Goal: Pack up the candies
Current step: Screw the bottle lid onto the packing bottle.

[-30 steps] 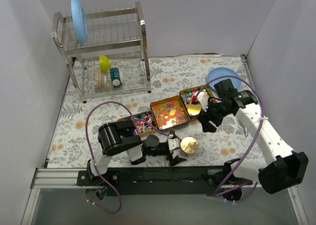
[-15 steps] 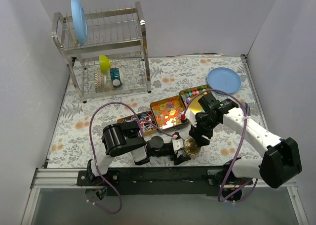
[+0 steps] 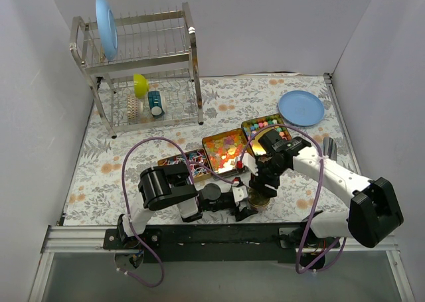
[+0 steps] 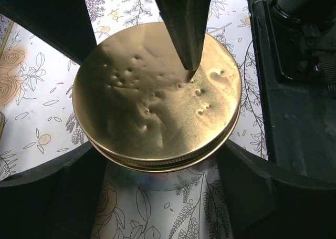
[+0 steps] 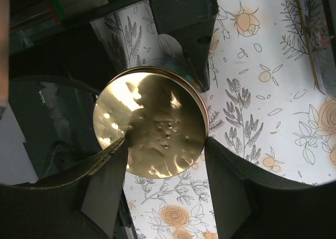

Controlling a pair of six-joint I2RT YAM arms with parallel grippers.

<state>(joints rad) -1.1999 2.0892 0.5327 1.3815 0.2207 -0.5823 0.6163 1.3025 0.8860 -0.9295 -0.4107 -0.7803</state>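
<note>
The candies (image 3: 227,149) are lying loose in three open tins (image 3: 204,143) on the flowered desk (image 3: 126,156), just beyond the arms; none is showing in either wrist view. Nearer the arms a glass jar (image 4: 157,180) with a gold screw lid (image 4: 152,97) is standing upright on the desk, and both arms are working on it; the left fingers (image 4: 47,197) are clamping the jar from both sides just below the lid; the right fingers (image 5: 231,191) are standing apart astride the lid, close against its rim but not visibly pinching it.

The candies are looking small, light and probably hard-shelled, so they are likely to be rolling or skidding away from a clumsy pinch; taking one at a time across its middle, from the top of a heap, is seeming safest. The lid is looking like thin, dented, smooth metal; it is calling for a grip at opposite edges of its rim rather than on its slick face; the glass below is probably fragile and slippery, so the left hold is needing to be firm without crushing.
</note>
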